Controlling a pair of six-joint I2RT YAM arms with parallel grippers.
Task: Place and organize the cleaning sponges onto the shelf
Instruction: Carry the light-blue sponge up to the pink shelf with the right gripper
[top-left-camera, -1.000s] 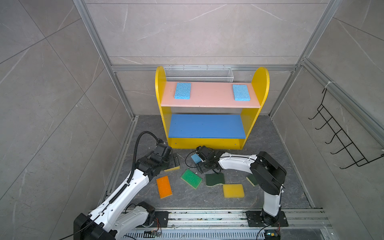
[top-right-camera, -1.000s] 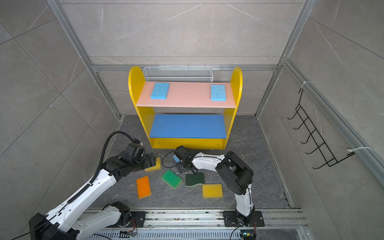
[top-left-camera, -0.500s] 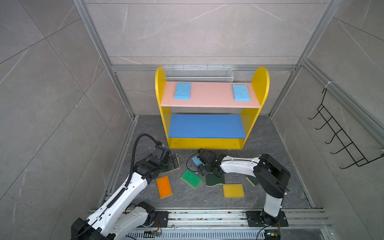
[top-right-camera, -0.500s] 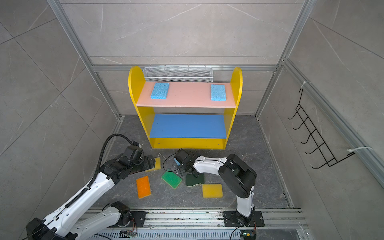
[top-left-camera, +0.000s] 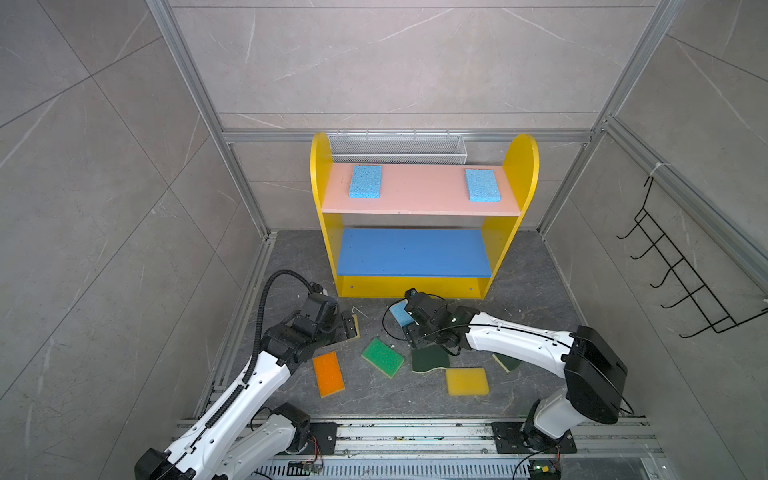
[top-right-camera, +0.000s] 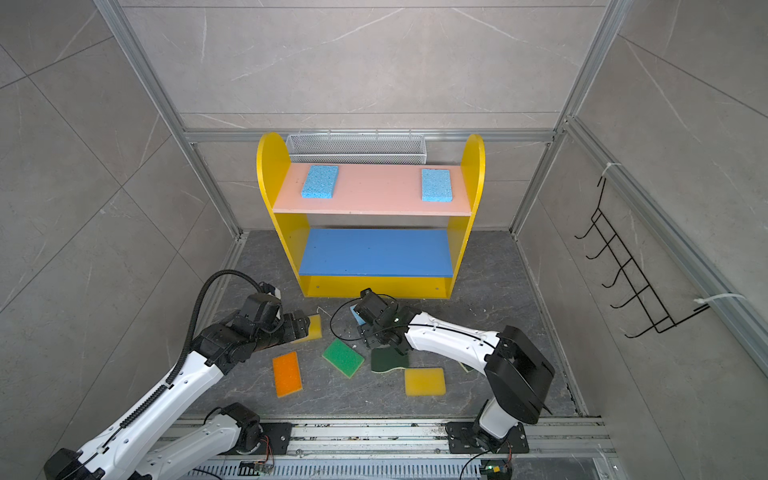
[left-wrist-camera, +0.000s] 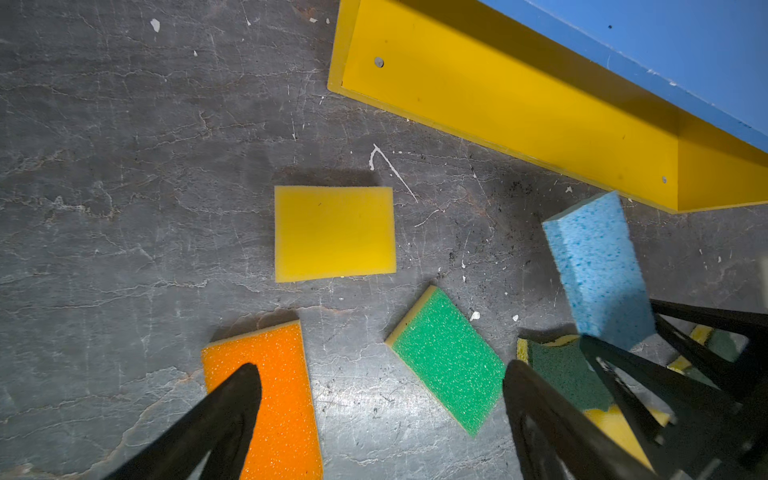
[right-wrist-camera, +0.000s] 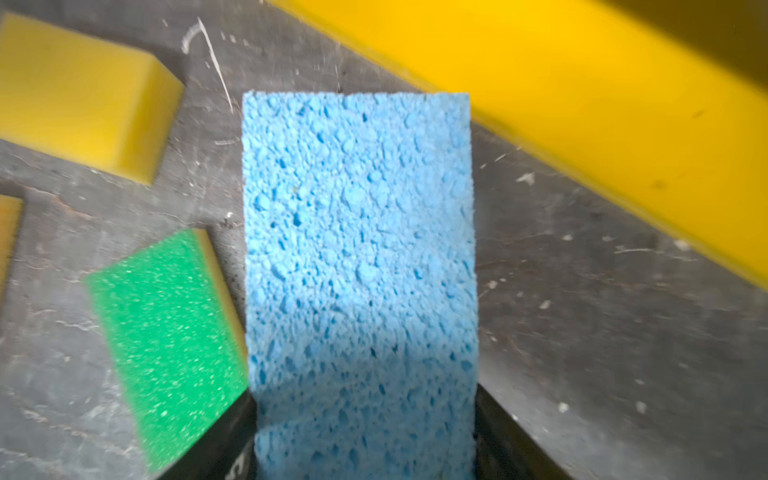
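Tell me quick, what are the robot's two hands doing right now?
Left hand: open, holding nothing.
Right hand: closed on the light blue sponge.

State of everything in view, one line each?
left hand: open, empty
right hand: shut on tilted blue sponge
shelf: upright, blue board bare
top sponges: two, flat on pink board
orange sponge: flat on floor
green sponge: flat on floor
yellow sponges: two, flat on floor
scourers: two on floor, one half under arm
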